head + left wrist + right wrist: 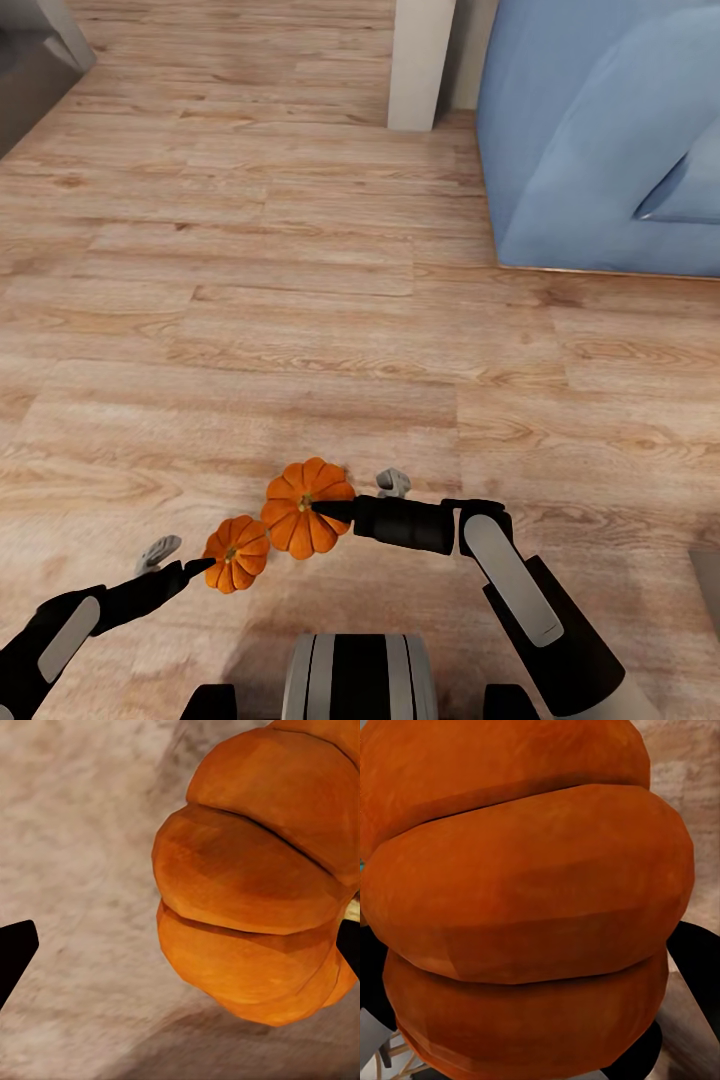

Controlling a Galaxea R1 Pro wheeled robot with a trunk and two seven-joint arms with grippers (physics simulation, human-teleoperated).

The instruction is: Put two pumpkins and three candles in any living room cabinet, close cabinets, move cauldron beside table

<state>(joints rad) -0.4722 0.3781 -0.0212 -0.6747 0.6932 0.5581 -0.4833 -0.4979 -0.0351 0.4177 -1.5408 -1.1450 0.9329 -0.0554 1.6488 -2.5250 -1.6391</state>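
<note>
Two orange ribbed pumpkins are in front of my base, the larger hanging low over the wooden floor and the smaller resting on it. My left gripper [185, 557] is open at the smaller pumpkin [237, 553], which sits at its dark fingertip. In the left wrist view this pumpkin [255, 885] lies against one black fingertip [349, 943], with a gap to the other fingertip [15, 954]. My right gripper [357, 496] is shut on the larger pumpkin [305, 507], with its dark finger reaching the stem. Up close, that pumpkin [525, 900] covers most of the right wrist view between dark fingers [697, 952].
A blue sofa [600, 150] stands at the far right. A white post [420, 60] rises beside it. Grey furniture [30, 70] sits at the far left corner. Open wooden floor [300, 300] stretches ahead. A grey edge [707, 590] shows at the right.
</note>
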